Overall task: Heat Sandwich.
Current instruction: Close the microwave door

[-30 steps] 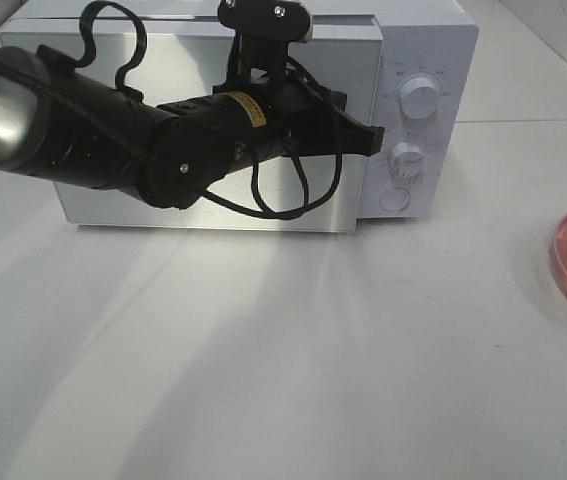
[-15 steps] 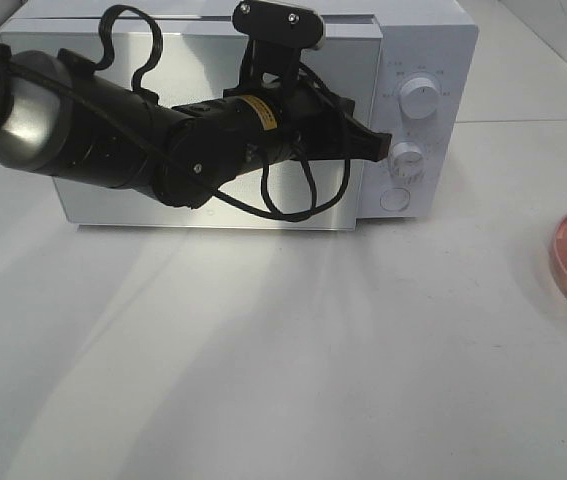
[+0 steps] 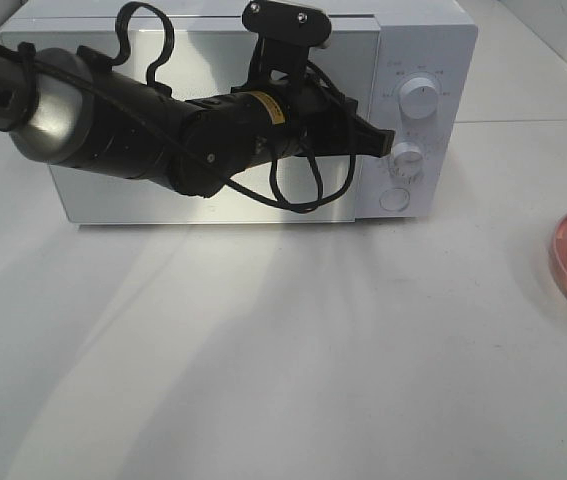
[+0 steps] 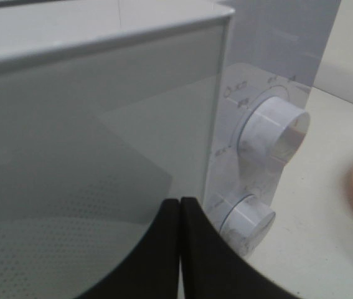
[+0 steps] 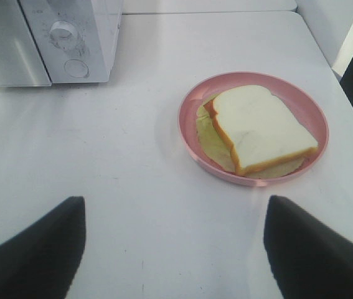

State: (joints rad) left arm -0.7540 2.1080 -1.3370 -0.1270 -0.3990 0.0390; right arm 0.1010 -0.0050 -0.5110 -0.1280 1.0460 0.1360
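White tabletop (image 3: pixel 313 350) carries microwave (image 3: pixel 423 40); left gripper (image 3: pixel 381 146), fingers pressed together, at its door edge; sandwich (image 5: pixel 260 128) on pink plate (image 5: pixel 192 106) lies well right of microwave, ahead of spread, empty right gripper (image 5: pixel 175 249).
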